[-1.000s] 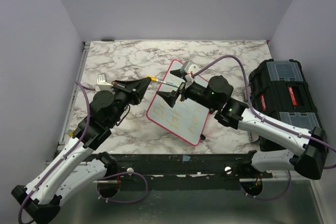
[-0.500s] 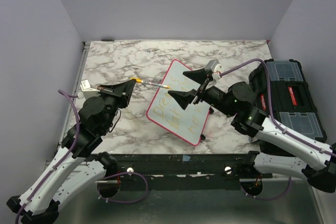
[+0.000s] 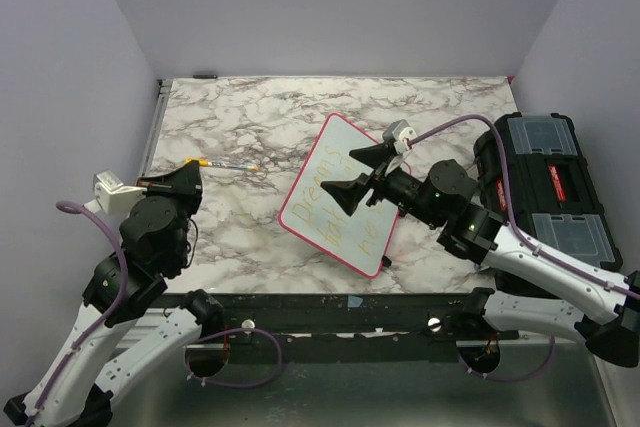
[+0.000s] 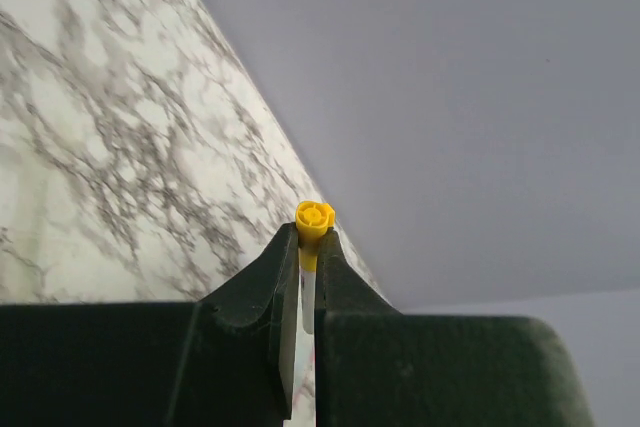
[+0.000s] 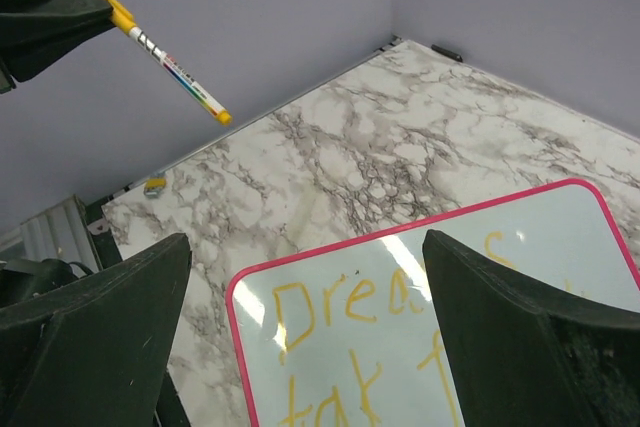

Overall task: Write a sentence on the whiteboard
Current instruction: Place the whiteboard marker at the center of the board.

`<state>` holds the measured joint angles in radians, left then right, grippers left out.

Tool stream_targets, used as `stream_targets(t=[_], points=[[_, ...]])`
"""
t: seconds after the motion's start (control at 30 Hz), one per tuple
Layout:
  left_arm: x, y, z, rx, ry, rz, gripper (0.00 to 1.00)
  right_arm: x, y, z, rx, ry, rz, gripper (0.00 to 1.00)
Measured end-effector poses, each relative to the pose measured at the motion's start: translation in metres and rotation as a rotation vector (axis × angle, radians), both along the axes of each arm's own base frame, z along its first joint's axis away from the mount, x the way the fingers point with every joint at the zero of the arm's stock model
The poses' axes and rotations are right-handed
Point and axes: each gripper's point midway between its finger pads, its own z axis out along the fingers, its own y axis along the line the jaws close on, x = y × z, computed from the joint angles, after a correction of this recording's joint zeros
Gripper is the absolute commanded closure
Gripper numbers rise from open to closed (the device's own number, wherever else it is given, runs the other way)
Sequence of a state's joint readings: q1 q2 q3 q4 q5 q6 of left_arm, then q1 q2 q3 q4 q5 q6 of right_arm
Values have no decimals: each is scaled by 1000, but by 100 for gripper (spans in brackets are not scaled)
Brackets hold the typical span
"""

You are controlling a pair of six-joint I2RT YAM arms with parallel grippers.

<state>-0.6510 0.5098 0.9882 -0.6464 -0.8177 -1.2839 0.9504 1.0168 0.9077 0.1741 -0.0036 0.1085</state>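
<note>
The whiteboard (image 3: 322,165) lies tilted on the marble table, white with a pink rim. The sentence (image 3: 322,215) runs across it in yellow lines; in the right wrist view the whiteboard (image 5: 520,277) shows the sentence (image 5: 370,307) starting "Drea". My right gripper (image 3: 356,174) hovers open over the board's upper half, with nothing between its fingers (image 5: 110,317). My left gripper (image 3: 188,171) is off to the board's left, shut on the end of a white marker (image 3: 225,164) with yellow ends. The marker's yellow end (image 4: 315,215) pokes out between the shut jaws. From the right wrist the marker (image 5: 175,72) hangs in the air.
A black toolbox (image 3: 545,182) with clear lid compartments stands at the table's right edge. A small yellow piece (image 5: 155,185) lies near the table's left edge. Grey walls close in the left, back and right sides.
My left arm has swung left and back, carrying the marker away from the board. My right gripper, which was at the marker's other end, has drawn back slightly and stays open above the board.
</note>
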Motion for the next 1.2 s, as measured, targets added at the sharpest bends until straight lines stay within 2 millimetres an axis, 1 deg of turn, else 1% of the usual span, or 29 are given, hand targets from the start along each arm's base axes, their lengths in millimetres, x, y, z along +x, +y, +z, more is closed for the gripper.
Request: stream_targets(t=[0.13,0.23,0.4,0.43,0.5,0.57,0.63,0.67,0.7,0.73,0.77,0.87,1.07,1.2], points=[[0,21,-14,119,39,95,100,2,3,-8,-10,27,-5,0],[2,30,-28,204,87,138,100,3,5,-16,-22,51,-5,0],[10,54,-52,291,185,244,100,2,4,-28,-40,89,-6,0],[12,61,-59,299,208,262,100,2,4,-30,-44,94,-7,0],[19,70,-81,318,271,270,100,1,3,-34,-50,105,-8,0],[27,69,-100,327,325,238,100,1,2,-37,-55,113,-11,0],[36,66,-125,328,395,179,100,1,1,-38,-58,118,-14,0],[40,63,-133,328,418,154,100,0,1,-39,-58,121,-15,0],[46,57,-147,328,448,101,100,0,0,-39,-58,124,-16,0],[49,54,-155,327,465,71,100,0,0,-39,-58,125,-18,0],[53,45,-170,333,491,1,100,0,-1,-40,-58,127,-21,0],[59,22,-202,348,534,-168,100,0,-3,-43,-61,136,-30,0],[66,-17,-252,356,581,-441,100,0,-5,-52,-82,157,-41,0],[72,-39,-273,346,608,-590,100,0,-6,-54,-88,163,-44,0]])
